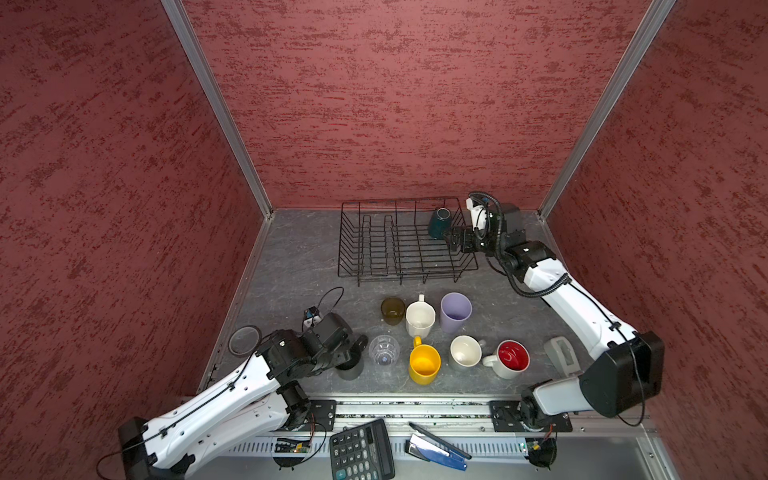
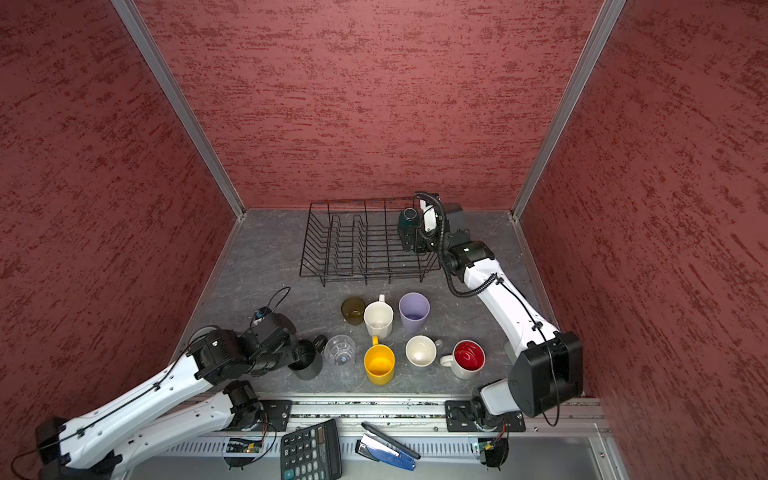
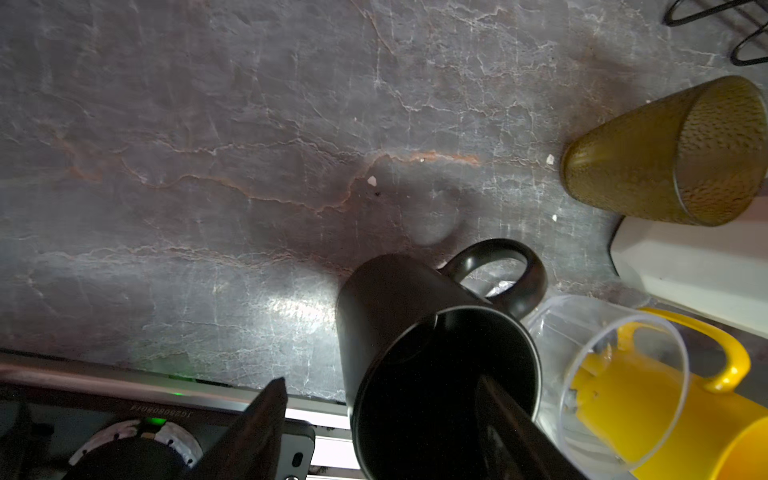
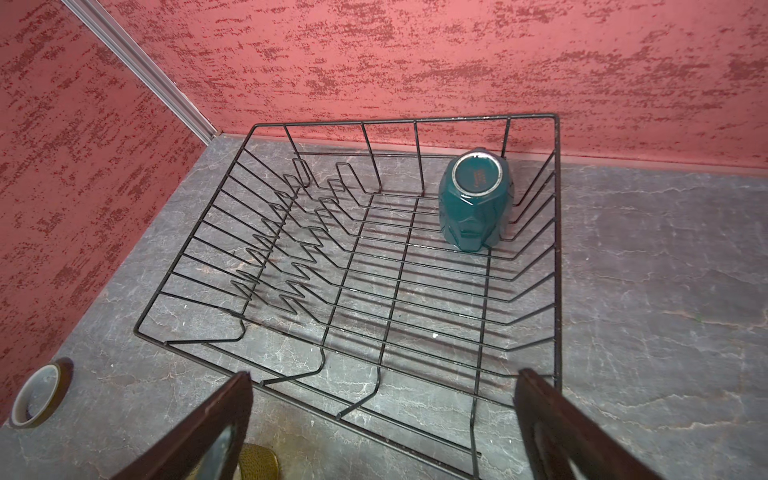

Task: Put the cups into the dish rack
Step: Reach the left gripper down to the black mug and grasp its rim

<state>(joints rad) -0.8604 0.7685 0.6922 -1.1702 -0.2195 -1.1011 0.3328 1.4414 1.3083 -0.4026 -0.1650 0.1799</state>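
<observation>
L claw part open astride the black mug rim: one finger in, one outside w/ a gap. Mug's upright on tabletop. R claw wide open, empty, over rack edge. I see teal mug upside down in rack's back corner
</observation>
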